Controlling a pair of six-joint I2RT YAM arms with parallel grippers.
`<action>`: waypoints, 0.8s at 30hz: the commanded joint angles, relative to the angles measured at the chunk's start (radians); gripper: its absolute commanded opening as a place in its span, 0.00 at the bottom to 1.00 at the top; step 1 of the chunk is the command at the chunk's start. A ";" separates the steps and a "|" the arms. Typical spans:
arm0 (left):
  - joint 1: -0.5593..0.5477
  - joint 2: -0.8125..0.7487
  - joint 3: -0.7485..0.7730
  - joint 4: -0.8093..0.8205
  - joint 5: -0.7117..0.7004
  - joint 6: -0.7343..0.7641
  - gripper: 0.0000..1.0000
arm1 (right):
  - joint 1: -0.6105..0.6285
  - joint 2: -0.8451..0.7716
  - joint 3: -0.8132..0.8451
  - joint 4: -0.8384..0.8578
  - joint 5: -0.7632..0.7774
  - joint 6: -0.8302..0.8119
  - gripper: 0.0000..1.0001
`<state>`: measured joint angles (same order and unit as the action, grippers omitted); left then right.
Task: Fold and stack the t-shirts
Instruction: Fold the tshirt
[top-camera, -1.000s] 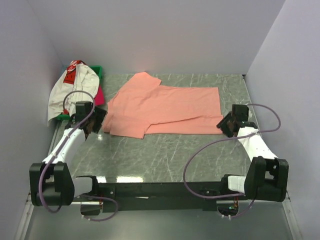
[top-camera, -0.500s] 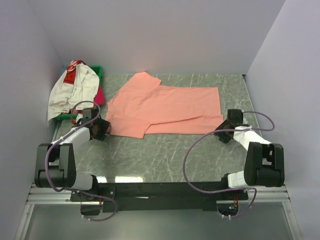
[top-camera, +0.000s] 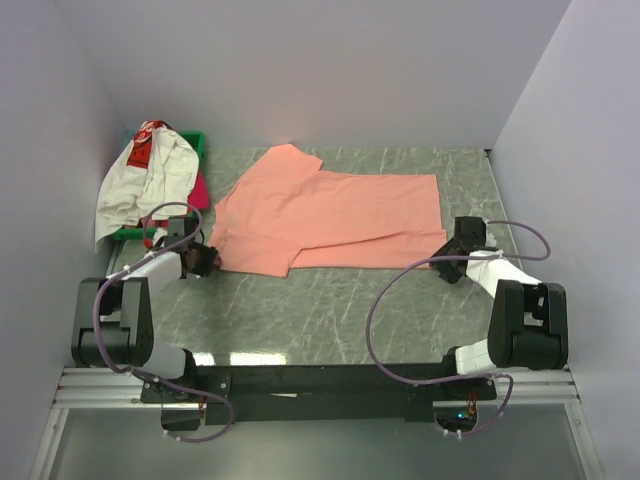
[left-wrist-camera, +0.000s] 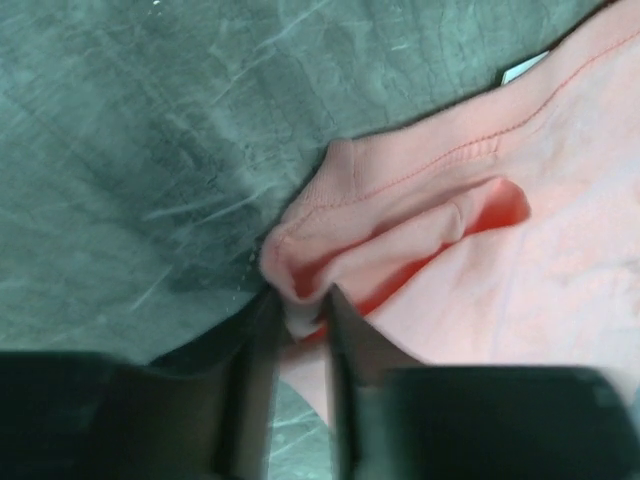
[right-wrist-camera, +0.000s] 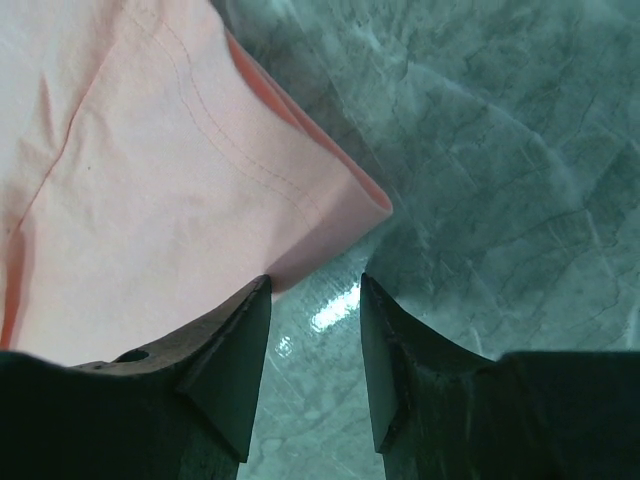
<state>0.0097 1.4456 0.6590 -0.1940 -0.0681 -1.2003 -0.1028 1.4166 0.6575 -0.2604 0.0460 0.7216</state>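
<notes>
3 shirts: 1 salmon-pink shirt (top-camera: 330, 215) spread on the table (top-camera: 330, 300), 1 white shirt (top-camera: 140, 185) and 1 magenta shirt (top-camera: 201, 190) heaped far left. The left gripper (left-wrist-camera: 300, 308) pinches the salmon shirt's collar; the right gripper (right-wrist-camera: 315, 292) gapes at its corner.

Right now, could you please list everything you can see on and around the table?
salmon-pink t-shirt: one, salmon pink, lying partly folded across the middle of the table
white t-shirt: one, white with a red patch, crumpled over the tray at far left
magenta-pink t-shirt: one, magenta, peeking out beside the white one
green tray: one, green, far-left corner, mostly covered
table: one, grey-green marbled
left fingers: two, dark, pinching the salmon shirt's near-left edge
right fingers: two, dark, open at its near-right corner
</notes>
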 joint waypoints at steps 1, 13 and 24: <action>0.003 0.033 0.034 0.054 0.007 0.001 0.24 | -0.009 0.030 0.043 0.020 0.058 0.009 0.48; 0.003 -0.106 0.004 -0.100 -0.021 0.013 0.01 | -0.052 -0.074 0.041 -0.054 0.083 -0.053 0.00; 0.003 -0.438 -0.188 -0.235 -0.010 -0.018 0.01 | -0.123 -0.309 -0.076 -0.157 0.028 -0.067 0.00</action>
<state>0.0086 1.0813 0.5056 -0.3645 -0.0498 -1.2030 -0.2062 1.1751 0.6079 -0.3698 0.0578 0.6712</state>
